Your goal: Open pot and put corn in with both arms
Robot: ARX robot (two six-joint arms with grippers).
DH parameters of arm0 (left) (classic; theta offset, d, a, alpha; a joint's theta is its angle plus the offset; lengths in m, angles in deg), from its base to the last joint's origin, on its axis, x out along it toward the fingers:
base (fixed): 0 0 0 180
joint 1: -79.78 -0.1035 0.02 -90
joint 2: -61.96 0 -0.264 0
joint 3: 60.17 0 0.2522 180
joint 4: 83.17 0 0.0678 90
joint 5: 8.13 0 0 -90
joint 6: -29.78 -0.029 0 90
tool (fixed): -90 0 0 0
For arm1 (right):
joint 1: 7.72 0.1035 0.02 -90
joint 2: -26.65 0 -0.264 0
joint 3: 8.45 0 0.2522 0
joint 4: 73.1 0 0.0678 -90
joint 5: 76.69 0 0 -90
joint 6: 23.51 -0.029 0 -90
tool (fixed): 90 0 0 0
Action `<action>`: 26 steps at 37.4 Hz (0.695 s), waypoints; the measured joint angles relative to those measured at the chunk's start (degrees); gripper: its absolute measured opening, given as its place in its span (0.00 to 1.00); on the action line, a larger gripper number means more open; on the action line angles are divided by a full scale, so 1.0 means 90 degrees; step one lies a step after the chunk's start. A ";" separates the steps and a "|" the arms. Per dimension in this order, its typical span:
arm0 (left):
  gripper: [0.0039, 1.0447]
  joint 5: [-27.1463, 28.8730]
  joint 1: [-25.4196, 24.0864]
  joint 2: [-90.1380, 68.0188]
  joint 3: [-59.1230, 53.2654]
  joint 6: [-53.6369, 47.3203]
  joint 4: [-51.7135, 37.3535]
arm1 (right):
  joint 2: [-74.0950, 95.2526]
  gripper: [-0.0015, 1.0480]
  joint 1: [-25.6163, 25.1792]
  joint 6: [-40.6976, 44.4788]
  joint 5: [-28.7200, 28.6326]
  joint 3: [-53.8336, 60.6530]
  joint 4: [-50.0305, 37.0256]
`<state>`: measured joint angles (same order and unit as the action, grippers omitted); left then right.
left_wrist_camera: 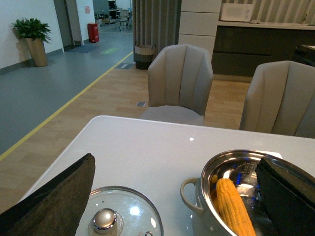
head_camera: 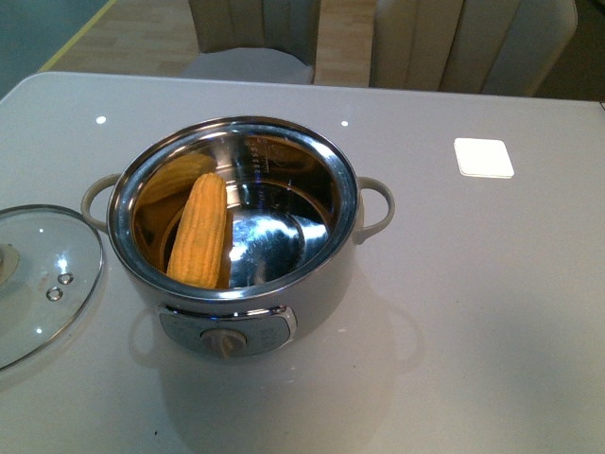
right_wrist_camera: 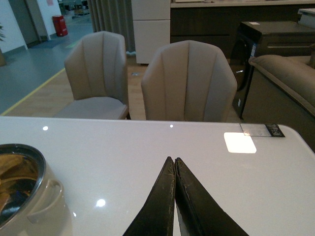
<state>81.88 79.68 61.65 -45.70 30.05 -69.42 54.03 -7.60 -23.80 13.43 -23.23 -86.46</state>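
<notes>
1. Corn (head_camera: 199, 230) lying inside the pot (head_camera: 234, 213), leaning on the shiny wall, fat end up on the side toward the table's (head_camera: 492, 312) left edge, thin end down near the bowl's floor. Propped that way most likely because the cob is about as long as the bowl is wide.
2. Pot standing open near the middle of the table, knob (head_camera: 226, 341) facing the near edge, one loop handle toward each side edge. Turned like this so each arm can reach a handle, probably.
3. Glass lid (head_camera: 38, 279) lying flat by the table's left edge, just beside the pot, metal knob up. Set down there to stay out of the way, yet easy to pick up again.
4. Left gripper (left_wrist_camera: 187, 196) spread wide apart, holding nothing, seen only in the left wrist view. One finger (left_wrist_camera: 54, 201) over the lid, the other over the pot's rim. Looks like a hand that let go and has backed off.
5. Right gripper (right_wrist_camera: 175, 169) pressed closed, tips touching, nothing between them. Hanging over bare table between the pot and the right edge, well away from the corn.
6. White square (head_camera: 483, 157) lying on the table toward the far right corner, not part of the job.
7. Seems done: pot open, corn in. Neither arm showing in the front view.
</notes>
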 joint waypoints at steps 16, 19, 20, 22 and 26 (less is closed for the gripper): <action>0.94 0.0000 0.0000 0.0000 0.0000 0.0000 0.0000 | -0.1263 0.02 0.0000 0.0000 0.0000 0.0002 0.1224; 0.94 0.0000 0.0000 0.0000 0.0000 0.0000 0.0000 | -0.1394 0.02 0.0000 0.0000 0.0000 0.0002 0.1365; 0.94 0.0000 0.0000 0.0000 0.0000 0.0000 0.0000 | -0.1445 0.02 0.0000 -0.0002 0.0000 0.0002 0.1413; 0.94 0.0000 0.0000 0.0000 0.0000 0.0000 0.0000 | -0.1542 0.02 0.0000 0.0000 0.0000 0.0002 0.1506; 0.94 0.0000 0.0000 0.0000 0.0000 0.0000 0.0000 | -0.1739 0.02 0.0000 0.0000 0.0000 0.0002 0.1707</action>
<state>81.88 79.68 61.65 -45.70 30.05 -69.42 38.38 -7.60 -23.80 13.43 -23.21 -71.09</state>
